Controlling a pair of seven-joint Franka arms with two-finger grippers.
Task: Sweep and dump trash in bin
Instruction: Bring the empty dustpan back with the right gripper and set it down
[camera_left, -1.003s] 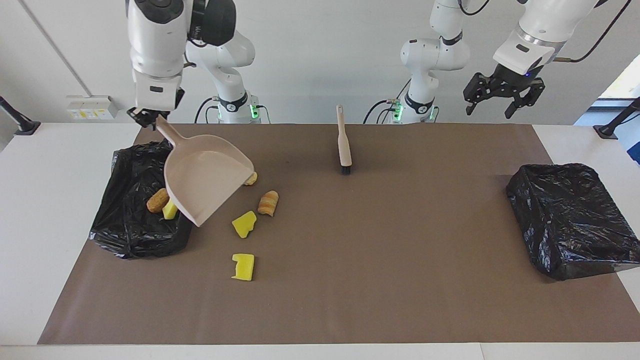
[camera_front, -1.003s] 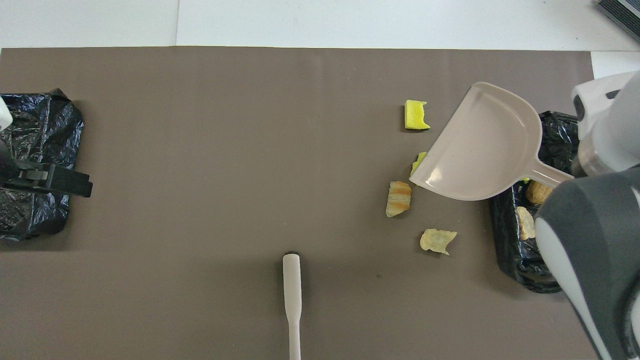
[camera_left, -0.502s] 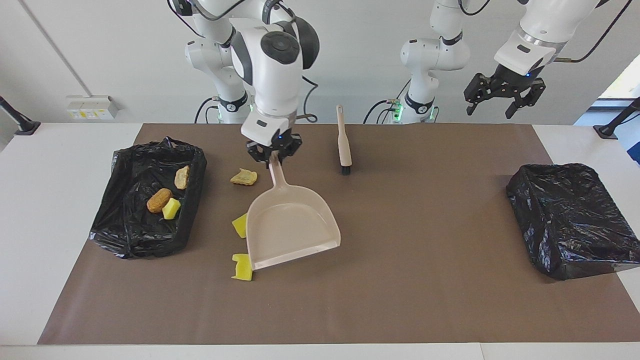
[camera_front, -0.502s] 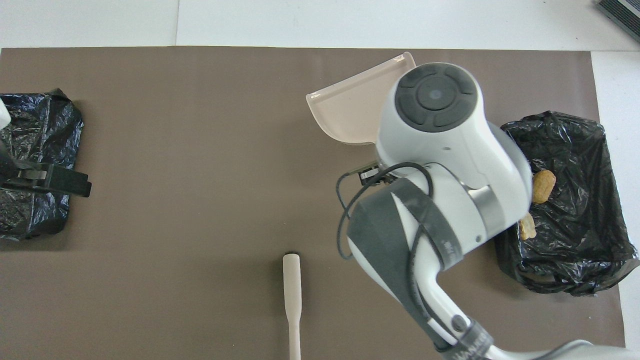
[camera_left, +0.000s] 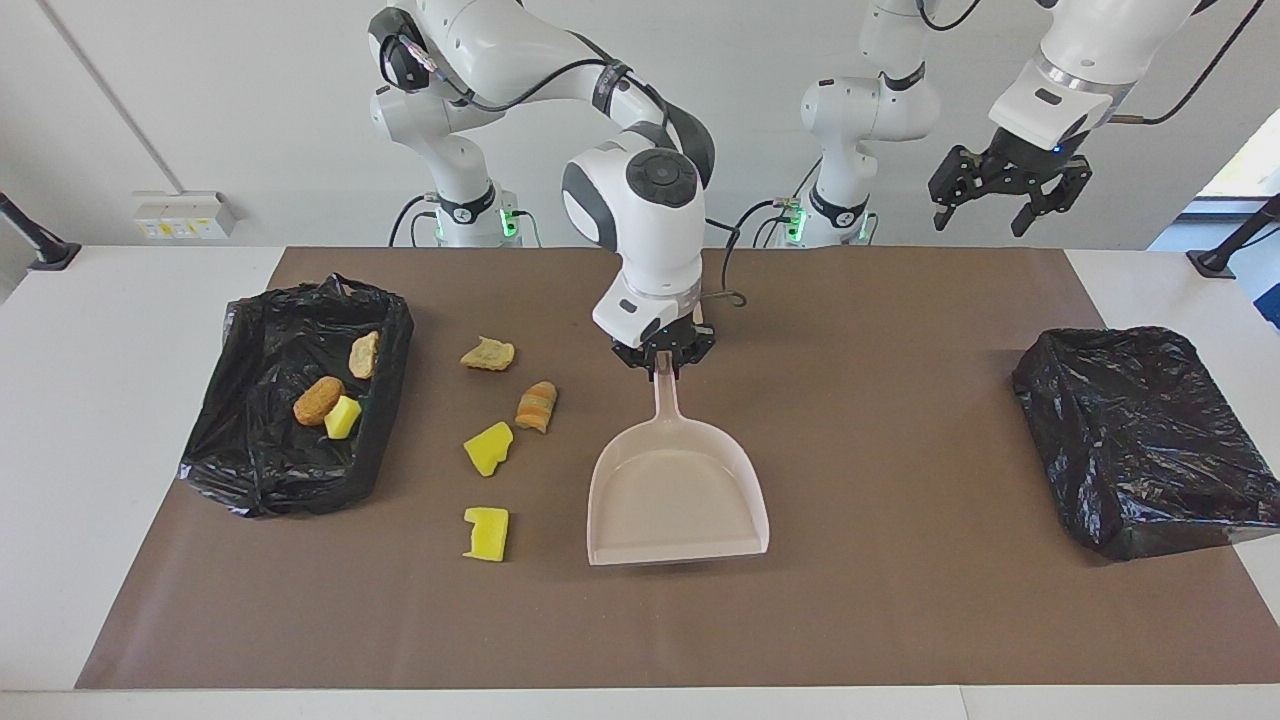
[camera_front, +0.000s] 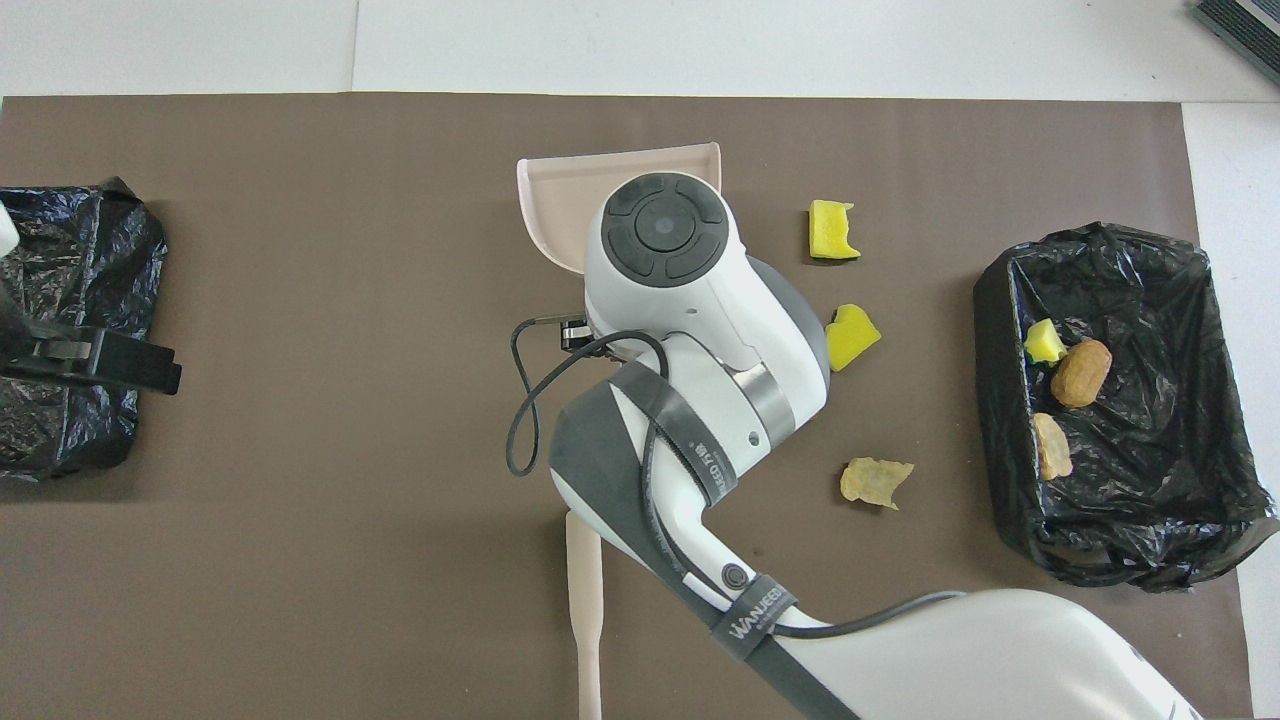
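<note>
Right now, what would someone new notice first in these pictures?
The right gripper holds a beige dustpan by its handle at mid-table. Four scraps lie loose beside it, among them a yellow sponge piece, and three more sit in the black bin at the right arm's end.

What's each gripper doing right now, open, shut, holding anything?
Right gripper: shut on the dustpan handle, pan above the mat mid-table.
Left gripper: open, empty, waiting in the air at its own end of the table.

A robotics lab: two white arms (camera_left: 640, 215) are bolted at the edge of a white surface (camera_left: 120, 330) spread with a brown mat (camera_left: 880, 600). The wall (camera_left: 180, 100) is bare and white, with a socket strip (camera_left: 178, 215) and cabling.
</note>
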